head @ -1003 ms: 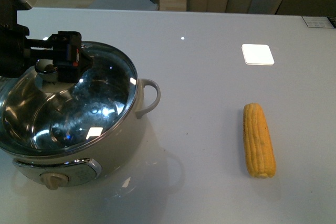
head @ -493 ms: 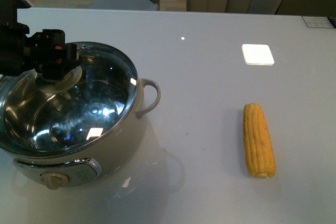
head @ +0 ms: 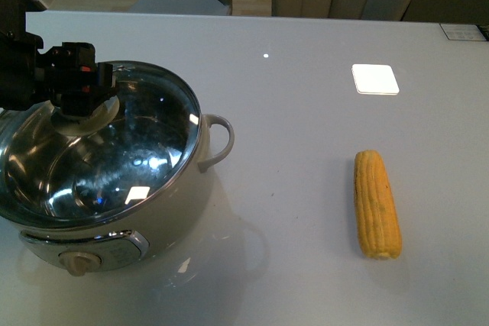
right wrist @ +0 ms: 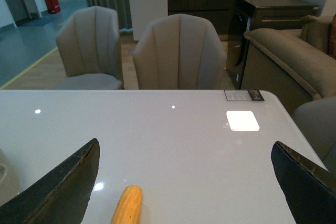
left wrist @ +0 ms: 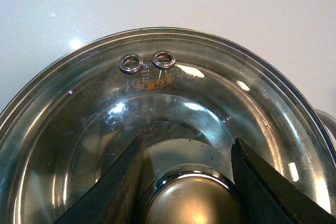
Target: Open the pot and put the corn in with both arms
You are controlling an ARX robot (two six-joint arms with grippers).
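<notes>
Pot (head: 177, 208), lid knob (left wrist: 190, 205) half behind left pincer (left wrist: 187, 143)

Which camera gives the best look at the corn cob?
The front view: the whole corn lies on the table, apart from the pot. The right wrist view catches only one end; the left wrist view shows none of it.

Furnished lounge or showroom-like room, glossy white worktop (right wrist: 189, 145), channel-backed beige chairs (right wrist: 178, 51) drawn up to its far edge, brown sofa (right wrist: 286, 59) beside it, dark cabinet (right wrist: 262, 14) behind, wood floor (right wrist: 39, 74) with yellow line, red bin (right wrist: 51, 1) far down a grey hall.
</notes>
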